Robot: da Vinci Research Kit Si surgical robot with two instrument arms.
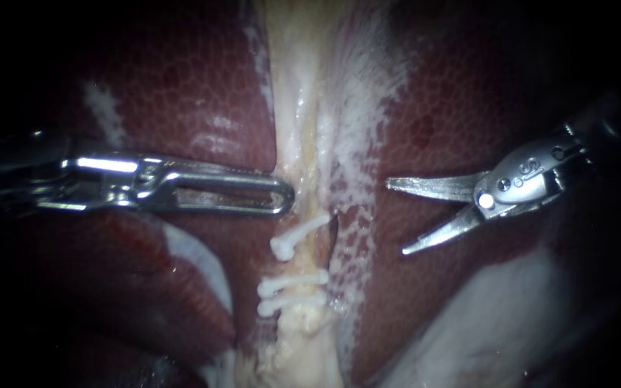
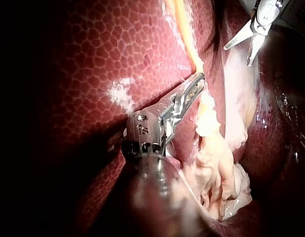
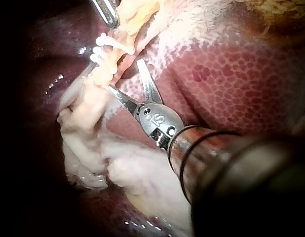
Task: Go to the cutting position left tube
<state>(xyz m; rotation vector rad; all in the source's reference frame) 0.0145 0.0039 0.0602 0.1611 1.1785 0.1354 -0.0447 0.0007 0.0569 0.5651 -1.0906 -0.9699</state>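
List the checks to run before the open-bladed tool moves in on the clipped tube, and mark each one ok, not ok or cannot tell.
1. Right tool jaws open, nothing between them: ok.
2. Three clips seated across the clipped tube, one above and two below, with a bare stretch between: ok.
3. Right tool at that bare stretch: not ok. It hangs over the liver, beside the tube and apart from it.
4. Left tool jaws shut on the pale tissue above the clips: ok.
5. What lies behind the tube: cannot tell.
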